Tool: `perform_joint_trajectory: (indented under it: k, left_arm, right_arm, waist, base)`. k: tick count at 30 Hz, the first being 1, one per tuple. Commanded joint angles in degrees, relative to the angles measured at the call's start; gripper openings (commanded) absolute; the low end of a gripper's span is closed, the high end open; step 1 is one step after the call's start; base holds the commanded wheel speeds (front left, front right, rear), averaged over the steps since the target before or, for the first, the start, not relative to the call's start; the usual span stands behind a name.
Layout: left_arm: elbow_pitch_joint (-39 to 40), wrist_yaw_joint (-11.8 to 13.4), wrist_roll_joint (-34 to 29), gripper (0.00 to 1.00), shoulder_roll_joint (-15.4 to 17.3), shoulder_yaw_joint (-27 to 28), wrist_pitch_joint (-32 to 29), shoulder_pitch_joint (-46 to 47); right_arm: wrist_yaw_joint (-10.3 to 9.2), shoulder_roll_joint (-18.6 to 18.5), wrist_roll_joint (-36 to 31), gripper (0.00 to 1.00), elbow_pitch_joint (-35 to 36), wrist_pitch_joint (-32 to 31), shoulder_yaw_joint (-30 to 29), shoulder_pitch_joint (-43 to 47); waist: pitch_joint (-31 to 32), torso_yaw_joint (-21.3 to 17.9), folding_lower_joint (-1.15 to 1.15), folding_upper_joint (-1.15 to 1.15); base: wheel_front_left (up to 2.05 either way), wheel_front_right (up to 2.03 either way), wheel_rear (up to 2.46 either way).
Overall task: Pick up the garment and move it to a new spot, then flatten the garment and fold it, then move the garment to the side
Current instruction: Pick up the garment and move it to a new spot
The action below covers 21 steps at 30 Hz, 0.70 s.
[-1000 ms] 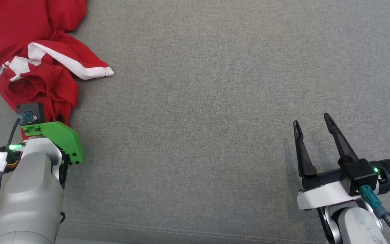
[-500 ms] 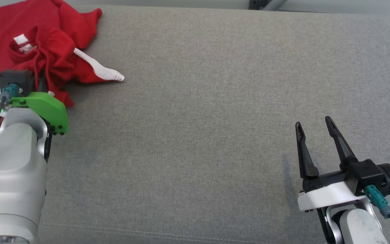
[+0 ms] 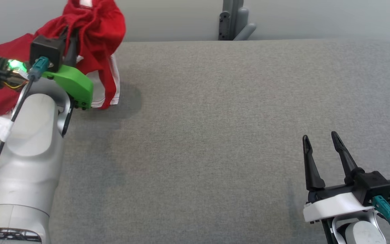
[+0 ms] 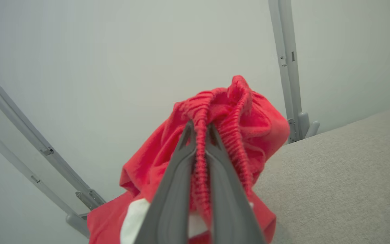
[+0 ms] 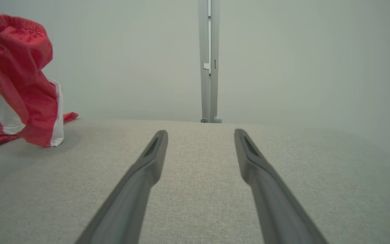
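Observation:
The garment (image 3: 96, 27) is red with white side stripes and a ribbed elastic waistband. It hangs bunched at the table's far left corner, its lower part trailing on the surface. My left gripper (image 3: 72, 35) is raised there, shut on the garment. In the left wrist view the left gripper (image 4: 200, 126) pinches the ribbed band of the garment (image 4: 249, 118) between its fingers. My right gripper (image 3: 320, 139) is above the table at the near right, open and holding nothing. In the right wrist view the right gripper (image 5: 200, 134) points across bare cloth, with the garment (image 5: 19, 71) at the far left.
The table (image 3: 222, 112) is covered in grey fabric, and its far edge runs along the top of the head view. A grey post (image 3: 234, 20) stands behind that edge against a pale wall. Slanted grey rails (image 4: 29, 135) show beyond the garment.
The head camera has tilted up, bringing the table's far edge and the wall into view. My left gripper has lifted the garment off the surface. The right gripper has moved up and across a little.

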State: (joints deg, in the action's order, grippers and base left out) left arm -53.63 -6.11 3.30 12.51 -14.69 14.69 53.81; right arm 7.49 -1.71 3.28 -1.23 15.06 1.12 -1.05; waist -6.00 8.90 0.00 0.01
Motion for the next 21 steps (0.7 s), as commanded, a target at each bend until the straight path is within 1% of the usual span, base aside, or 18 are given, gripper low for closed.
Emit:
perform_joint_trajectory:
  k: [1, 5, 11, 18, 21]
  left_arm:
    - [1.5, -0.4, -0.4, 0.0, -0.3, -0.9, -0.2, -1.0]
    - [5.6, -1.0, -0.6, 0.0, -1.5, -4.2, -0.5, -2.9]
    - [8.6, -1.2, 0.9, 0.0, -4.7, -8.4, -2.1, -6.9]
    - [7.7, -1.3, 3.0, 0.0, -8.4, -12.1, -2.5, -11.4]
    - [5.6, -0.6, 5.1, 0.0, -9.3, -13.8, -2.2, -12.7]
  right_arm:
    - [0.0, -0.2, 0.4, 1.0, 0.1, 0.2, -0.3, 1.0]
    - [0.0, -0.2, 0.7, 1.0, 0.1, 0.2, -0.5, 1.5]
    - [0.0, -0.2, 1.0, 1.0, 0.4, 0.2, 0.1, 1.2]
    - [0.0, -0.2, 1.4, 1.0, 0.5, 0.2, 0.5, 0.0]
    - [0.0, -0.2, 1.8, 1.0, 0.3, 0.2, 1.4, -0.8]
  waist:
    - [2.4, -3.7, 0.0, -0.01]
    - [2.7, -6.8, 0.0, -0.01]
    - [1.8, -12.2, 0.0, -0.01]
    - [-0.7, -17.6, 0.0, -0.01]
    - [-1.7, -20.2, 0.0, -0.01]
  base:
    - [0.0, 0.0, 0.0]
    - [0.0, 0.0, 0.0]
    - [0.0, 0.0, 0.0]
    - [0.0, 0.0, 0.0]
    - [0.0, 0.0, 0.0]
